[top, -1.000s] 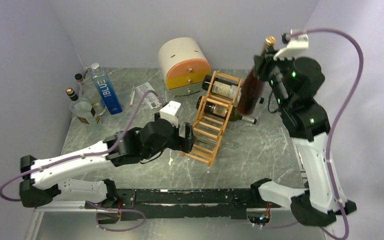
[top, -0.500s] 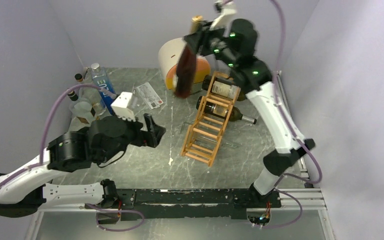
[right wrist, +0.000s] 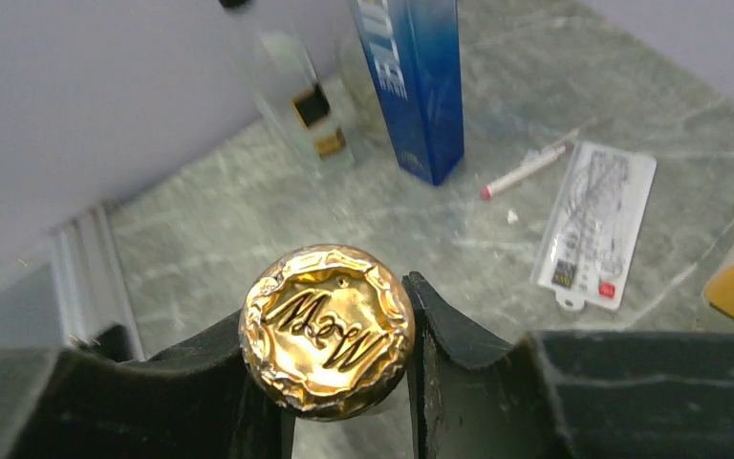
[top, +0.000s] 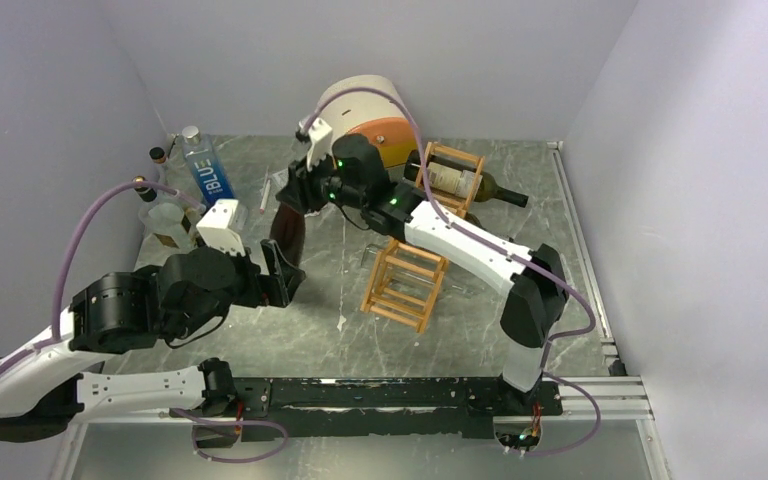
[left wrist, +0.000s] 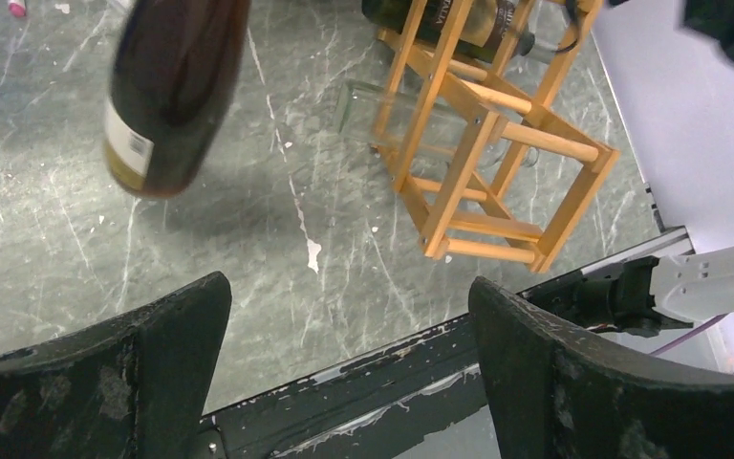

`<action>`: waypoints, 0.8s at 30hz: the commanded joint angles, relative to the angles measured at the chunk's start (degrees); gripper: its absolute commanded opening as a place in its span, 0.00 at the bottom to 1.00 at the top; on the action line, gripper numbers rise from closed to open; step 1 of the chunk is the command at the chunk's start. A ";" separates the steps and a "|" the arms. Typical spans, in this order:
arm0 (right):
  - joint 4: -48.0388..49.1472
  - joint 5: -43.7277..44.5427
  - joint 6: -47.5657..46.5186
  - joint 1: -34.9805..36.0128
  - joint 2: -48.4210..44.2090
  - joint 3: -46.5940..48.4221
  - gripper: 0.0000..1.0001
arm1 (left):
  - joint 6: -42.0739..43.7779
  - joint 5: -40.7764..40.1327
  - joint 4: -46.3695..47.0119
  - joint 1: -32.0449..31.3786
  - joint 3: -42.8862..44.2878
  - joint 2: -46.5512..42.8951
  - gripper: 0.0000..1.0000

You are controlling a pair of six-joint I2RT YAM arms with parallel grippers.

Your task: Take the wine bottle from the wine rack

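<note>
Right jaws on bottle (left wrist: 172,86), off rack (left wrist: 461,177)

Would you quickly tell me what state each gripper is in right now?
Left gripper: open, holding nothing.
Right gripper: closed on the wine bottle, at its neck.

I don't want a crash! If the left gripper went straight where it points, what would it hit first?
Probably the bare marble table, between the lifted wine bottle and the wine rack. The left gripper, jaws open, aims at that gap, though depth is unclear.
</note>
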 commanded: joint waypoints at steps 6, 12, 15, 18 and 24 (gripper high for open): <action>28.05 -2.94 -8.02 -0.33 -11.72 -14.47 0.00 | -0.22 -0.45 2.31 0.24 -4.37 1.01 0.95; 26.46 -2.95 -10.26 0.72 -13.08 -18.56 0.00 | 3.62 0.24 6.11 3.61 -6.33 2.19 0.93; 24.98 -4.12 -9.88 0.91 -12.06 -17.44 0.00 | 10.54 9.21 11.36 13.12 -7.43 3.26 0.93; 23.64 -3.93 -9.20 1.08 -10.90 -16.41 0.07 | 18.38 21.79 15.33 29.82 -6.88 5.27 0.93; 22.20 -0.07 -8.14 1.16 -11.25 -17.78 0.28 | 21.13 24.26 18.14 35.71 -3.42 3.92 0.93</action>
